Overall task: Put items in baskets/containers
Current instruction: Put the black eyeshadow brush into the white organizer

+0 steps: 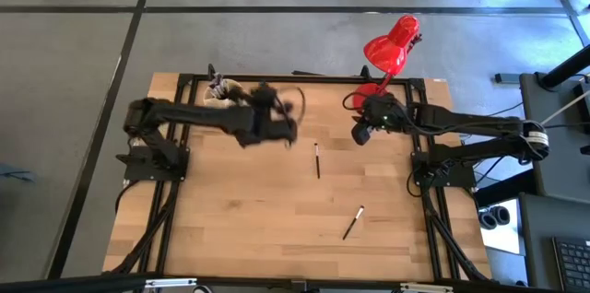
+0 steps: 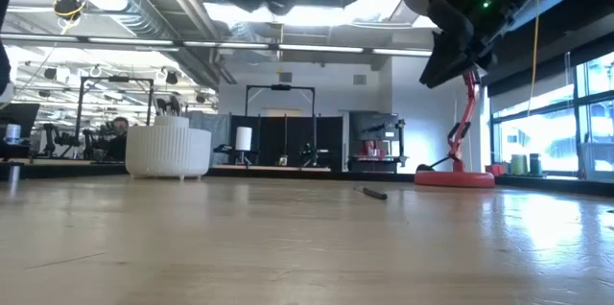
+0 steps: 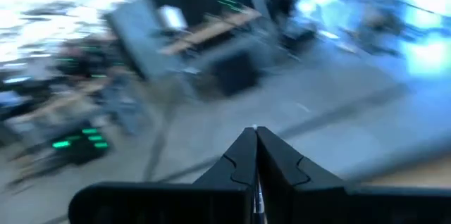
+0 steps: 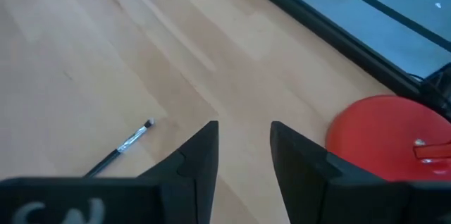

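Note:
The cream-white cup (image 1: 219, 92) (image 2: 168, 152) stands near the table's far edge with several brushes standing in it. Two makeup brushes lie flat on the wood, one mid-table (image 1: 317, 159) (image 2: 369, 191) (image 4: 120, 150) and one nearer the front edge (image 1: 353, 222). My left gripper (image 1: 273, 113) (image 3: 255, 139) is high above the table, right of the cup, and is shut on a thin brush. It points about level, out past the table edge. My right gripper (image 1: 361, 132) (image 4: 243, 146) hangs open over bare wood beside the lamp's base. My left gripper pinches a thin brush between its two shut fingers. Only a pale sliver (image 3: 258, 192) shows in the seam between them, and the fingers hide the rest. Which part of the brush it has cannot be told. The brush is lifted clear of the table.
A red desk lamp (image 1: 392, 44) stands at the far right on its round base (image 4: 380, 139) (image 2: 456, 178), close to my right gripper. Black frame rails run along the table's edges. Bare wood stretches between the two loose brushes and the near edge.

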